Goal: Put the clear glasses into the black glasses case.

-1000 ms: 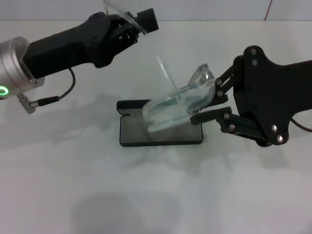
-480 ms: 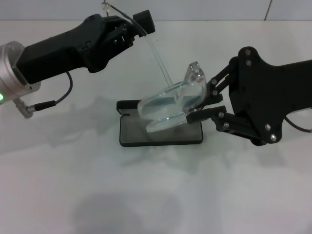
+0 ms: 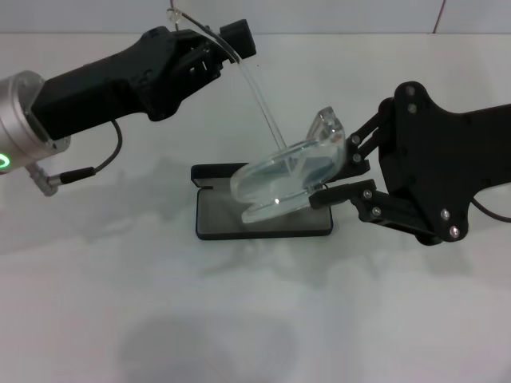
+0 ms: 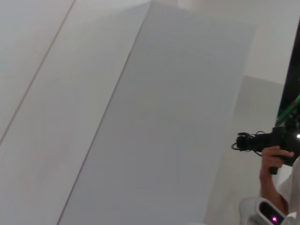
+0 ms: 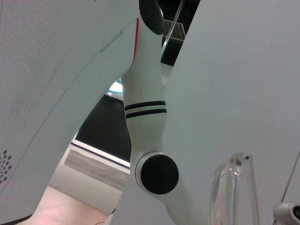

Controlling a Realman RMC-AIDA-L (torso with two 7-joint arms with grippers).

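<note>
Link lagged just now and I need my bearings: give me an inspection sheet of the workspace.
Surface: white table, bare around the work.
Job's things: black glasses case open, flat; clear glasses held tilted above it, one arm stretched up.
Clutter: nothing seen.
Grippers: right gripper shut on the glasses' end; left gripper shut against the raised arm.
Cables: black cable under left arm.
Surroundings: white wall; person with camera.

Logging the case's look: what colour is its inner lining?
Grey, inside the black glasses case; head view shows it best.
</note>
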